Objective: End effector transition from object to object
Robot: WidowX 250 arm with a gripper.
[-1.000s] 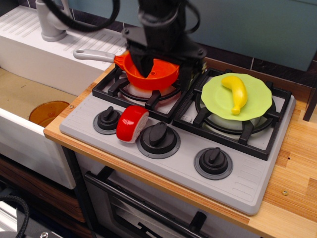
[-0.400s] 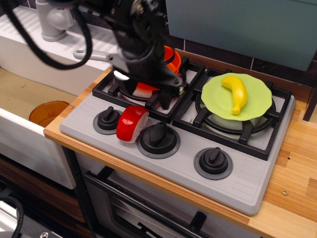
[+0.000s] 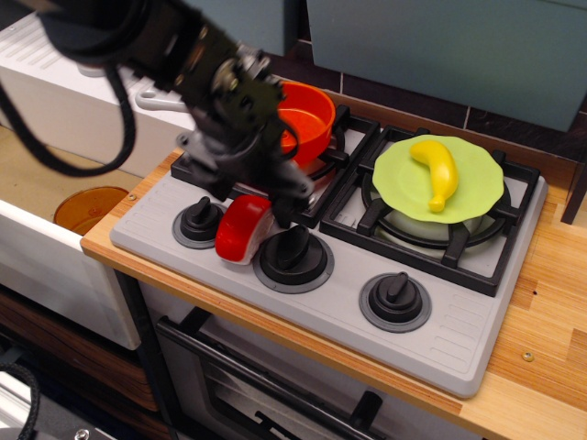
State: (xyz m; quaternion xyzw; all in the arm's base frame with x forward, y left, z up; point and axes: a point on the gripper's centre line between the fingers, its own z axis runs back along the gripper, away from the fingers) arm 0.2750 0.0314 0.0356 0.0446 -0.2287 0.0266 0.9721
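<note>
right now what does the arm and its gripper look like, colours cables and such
The arm is bulky and black all over, motion-blurred here. A thick black cable loops loosely off its left side. The wrist is a chunky block with a few pale metallic spots. The gripper ends in dark, downward-pointing fingers. No sleeves or readable markings show.

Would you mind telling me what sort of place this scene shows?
Most likely a toy kitchen: a grey stove with black knobs, an orange pot on one burner, and a white sink alongside. The robot's hand hovers over the stove's front.
</note>
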